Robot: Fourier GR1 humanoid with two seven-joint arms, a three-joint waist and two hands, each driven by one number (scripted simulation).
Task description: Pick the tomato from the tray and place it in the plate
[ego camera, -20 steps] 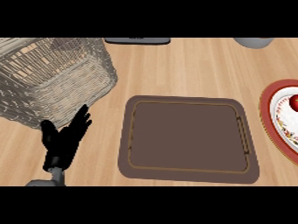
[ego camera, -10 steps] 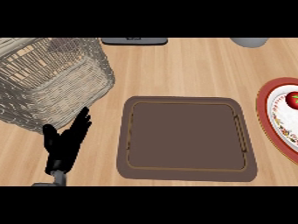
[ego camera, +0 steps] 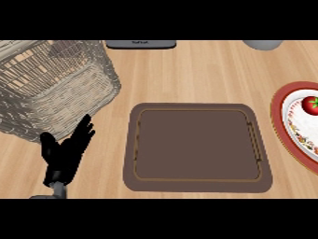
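A red tomato [ego camera: 314, 106] with a green stem lies on the white, red-rimmed plate [ego camera: 293, 133] at the right edge of the head view. The brown tray [ego camera: 197, 145] sits in the middle of the wooden counter with nothing on it. My left hand [ego camera: 66, 154] rests open at the lower left, fingers up, just left of the tray and below the basket. It holds nothing. My right hand does not show.
A large wicker basket [ego camera: 41, 88] fills the upper left. A dark flat device [ego camera: 140, 44] lies at the counter's far edge, and a grey round object [ego camera: 262, 44] stands at the upper right.
The whole view has shifted slightly: the plate, tomato and tray sit a little further left and higher than before. My left hand keeps its open pose.
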